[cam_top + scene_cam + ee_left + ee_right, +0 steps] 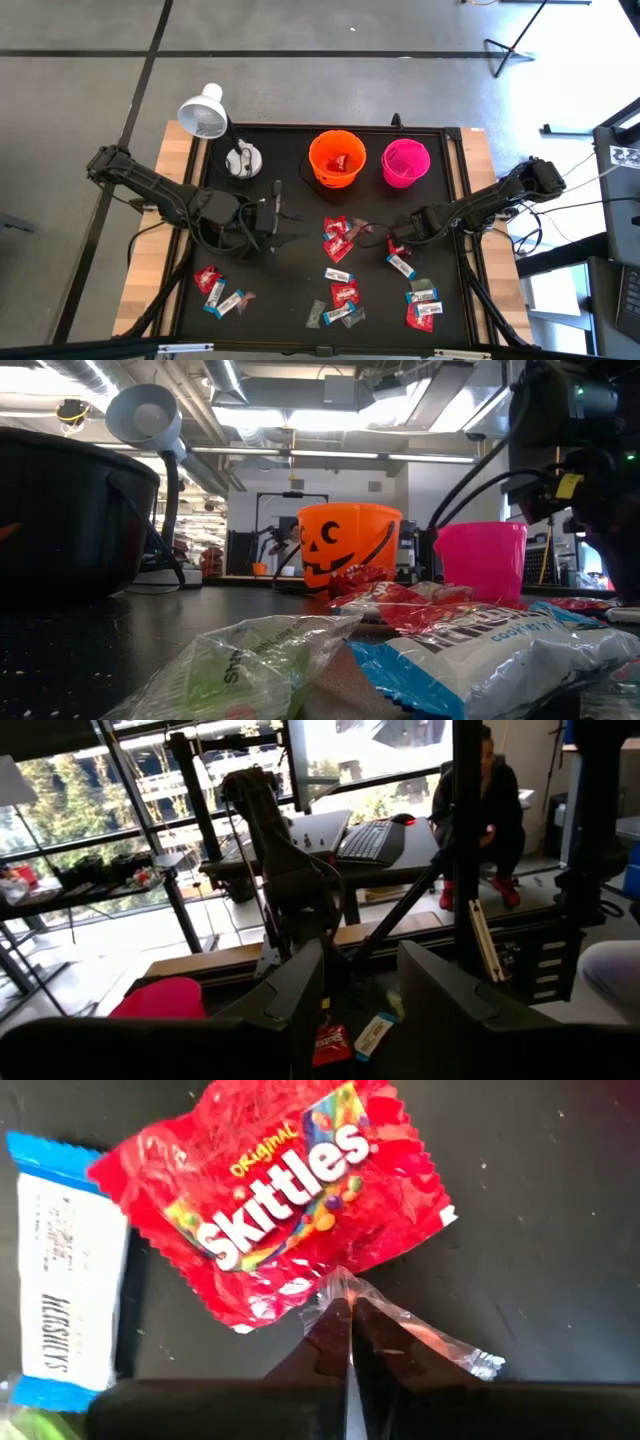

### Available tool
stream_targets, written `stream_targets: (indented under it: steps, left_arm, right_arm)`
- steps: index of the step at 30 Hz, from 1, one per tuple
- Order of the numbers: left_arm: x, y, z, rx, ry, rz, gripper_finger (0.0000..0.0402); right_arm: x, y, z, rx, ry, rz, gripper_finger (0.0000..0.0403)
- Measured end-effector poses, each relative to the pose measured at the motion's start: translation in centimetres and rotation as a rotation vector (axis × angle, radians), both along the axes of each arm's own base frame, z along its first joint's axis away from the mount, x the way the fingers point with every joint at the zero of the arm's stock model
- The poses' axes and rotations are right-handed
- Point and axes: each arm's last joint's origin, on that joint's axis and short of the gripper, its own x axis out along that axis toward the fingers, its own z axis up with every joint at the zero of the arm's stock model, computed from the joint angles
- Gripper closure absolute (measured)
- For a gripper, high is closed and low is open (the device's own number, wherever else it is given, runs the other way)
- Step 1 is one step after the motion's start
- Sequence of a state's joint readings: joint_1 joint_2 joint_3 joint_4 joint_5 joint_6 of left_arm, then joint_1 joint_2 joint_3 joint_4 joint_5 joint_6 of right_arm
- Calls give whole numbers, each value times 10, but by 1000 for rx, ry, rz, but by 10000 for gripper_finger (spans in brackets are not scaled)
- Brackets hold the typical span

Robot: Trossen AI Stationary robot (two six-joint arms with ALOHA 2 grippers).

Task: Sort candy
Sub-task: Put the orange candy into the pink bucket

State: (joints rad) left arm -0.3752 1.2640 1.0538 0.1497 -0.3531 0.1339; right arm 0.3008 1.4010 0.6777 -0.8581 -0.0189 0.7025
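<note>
Right tool: pinched shut on the crinkly clear-wrapped candy.
Handling: light, slippery film; you should grip its crimped edge.
Left tool: part-open, empty.

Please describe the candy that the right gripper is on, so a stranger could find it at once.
Start at the pink bucket and go toward the table's near edge to the right gripper. Its shut jaws pinch a small clear-wrapped candy. The packet beside it is red Skittles; this one alone is gripped.

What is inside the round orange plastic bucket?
In the high view, the orange bucket holds at least one red-wrapped candy on its floor. Its wall shades part of the bottom, so an exact count cannot be told.
</note>
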Motion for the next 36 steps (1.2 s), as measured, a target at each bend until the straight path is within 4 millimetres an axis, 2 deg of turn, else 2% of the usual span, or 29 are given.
stream_targets:
  steps: [6, 10, 15, 22, 26, 30, 36]
  left_arm:
    - [-1, -2, 0, -22, -3, -8, 280]
    - [1, -3, -2, -25, 8, -12, 280]
    - [2, -6, -3, -26, 6, -18, 280]
    - [4, -7, -4, -29, -3, -18, 280]
    - [4, -9, -4, -29, -3, -23, 280]
    - [4, -10, -4, -29, -3, -26, 280]
    - [4, -10, -4, -31, -3, -25, 280]
  right_arm:
    - [-3, 0, 4, 16, -1, -50, 400]
    - [-4, -1, 15, 18, -34, -95, 400]
    - [3, -1, 47, -29, -138, -116, 401]
    - [19, -3, 109, -195, -392, -139, 402]
    - [24, -5, 138, -292, -518, -127, 402]
    - [27, -7, 155, -355, -581, -100, 402]
    - [24, -8, 161, -376, -609, -73, 402]
